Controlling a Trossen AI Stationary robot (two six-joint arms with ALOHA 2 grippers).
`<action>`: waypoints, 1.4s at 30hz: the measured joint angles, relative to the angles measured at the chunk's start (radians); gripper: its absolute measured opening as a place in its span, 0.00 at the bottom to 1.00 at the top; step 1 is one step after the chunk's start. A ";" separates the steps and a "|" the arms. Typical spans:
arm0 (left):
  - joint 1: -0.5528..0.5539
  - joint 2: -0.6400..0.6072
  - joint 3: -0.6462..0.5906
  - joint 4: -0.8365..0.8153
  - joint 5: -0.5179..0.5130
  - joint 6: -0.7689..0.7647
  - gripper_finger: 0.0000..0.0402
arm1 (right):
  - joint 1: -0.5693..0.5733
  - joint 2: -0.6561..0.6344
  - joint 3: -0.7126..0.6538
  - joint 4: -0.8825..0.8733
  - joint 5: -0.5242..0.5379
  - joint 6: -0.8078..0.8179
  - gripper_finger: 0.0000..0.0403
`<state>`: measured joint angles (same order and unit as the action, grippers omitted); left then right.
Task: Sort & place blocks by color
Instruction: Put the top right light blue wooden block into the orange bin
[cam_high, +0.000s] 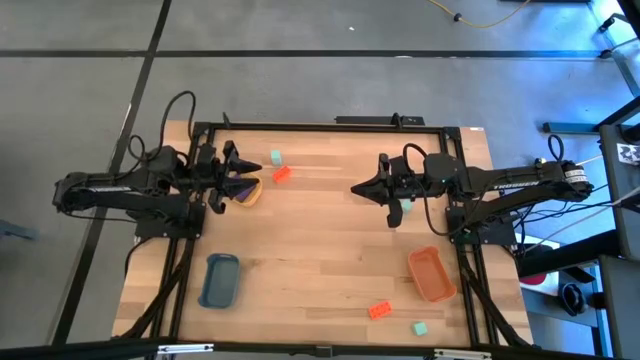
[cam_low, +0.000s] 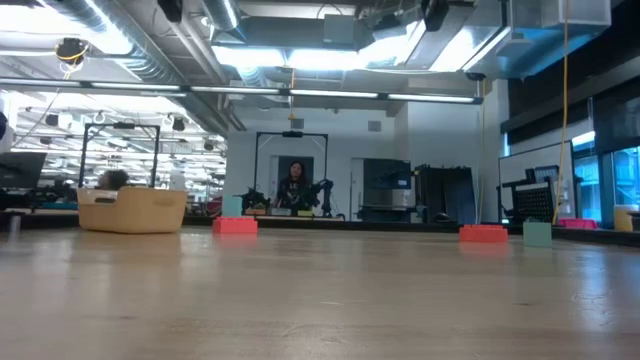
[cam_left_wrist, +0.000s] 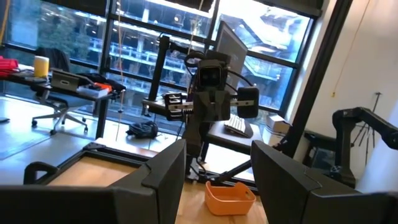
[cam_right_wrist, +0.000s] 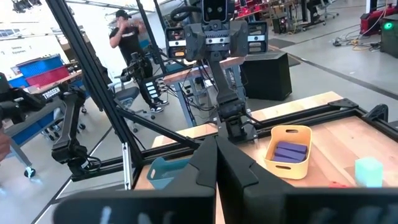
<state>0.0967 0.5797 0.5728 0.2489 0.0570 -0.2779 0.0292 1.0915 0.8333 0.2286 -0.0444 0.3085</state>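
Note:
My left gripper (cam_high: 255, 181) (cam_left_wrist: 217, 163) is open and held level over the yellow tray (cam_high: 252, 192), pointing toward the table's right. In the right wrist view, purple blocks (cam_right_wrist: 291, 151) lie inside the yellow tray (cam_right_wrist: 273, 158). A mint block (cam_high: 275, 158) (cam_right_wrist: 368, 170) and an orange-red block (cam_high: 282, 173) rest on the table just beyond that tray. Another orange-red block (cam_high: 379, 310) and mint block (cam_high: 421, 328) lie near the table's near edge. My right gripper (cam_high: 354, 190) (cam_right_wrist: 216, 157) is shut and empty, level above mid-table and pointing left.
The blue tray (cam_high: 220, 280) sits near-left and the orange tray (cam_high: 432, 273) (cam_left_wrist: 229, 196) near-right. A small mint piece (cam_high: 405, 207) shows beside the right wrist. Bare wood lies between the two grippers and across the table's middle. A person stands in the room beyond (cam_right_wrist: 127, 37).

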 joint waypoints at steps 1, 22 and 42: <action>0.000 0.000 0.000 -0.001 0.003 0.000 0.43 | 0.000 0.000 0.000 0.000 0.000 0.000 0.00; 0.000 0.000 0.000 -0.001 0.037 0.000 0.43 | 0.000 0.000 0.001 0.046 0.000 0.001 0.00; 0.000 0.001 0.000 -0.066 0.076 0.020 0.01 | 0.000 0.000 0.002 0.044 0.000 0.001 0.05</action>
<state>0.0967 0.5804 0.5732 0.1833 0.1333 -0.2581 0.0292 1.0920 0.8349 0.2729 -0.0448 0.3093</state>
